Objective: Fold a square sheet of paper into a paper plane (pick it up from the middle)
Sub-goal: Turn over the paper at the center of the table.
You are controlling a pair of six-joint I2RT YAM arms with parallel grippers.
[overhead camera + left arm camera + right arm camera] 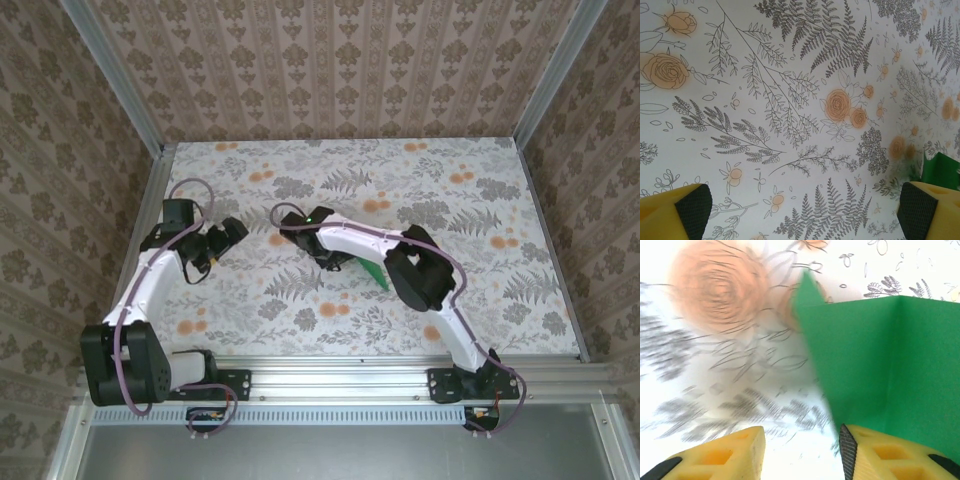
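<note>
So, nothing's being gripped here

Overhead, a sliver of folded green paper [374, 272] pokes out beneath the right arm [352, 238], tip aimed diagonally near-right. The view at the right claw [800, 442] adds the crease (and a corner pointing up), fingers apart beside the paper's edge. The left claw [804, 200] gapes wide.

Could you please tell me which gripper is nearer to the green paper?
Right: the right gripper hangs at the edge of the paper; the left gripper hangs over the table, apart, to its left.
</note>
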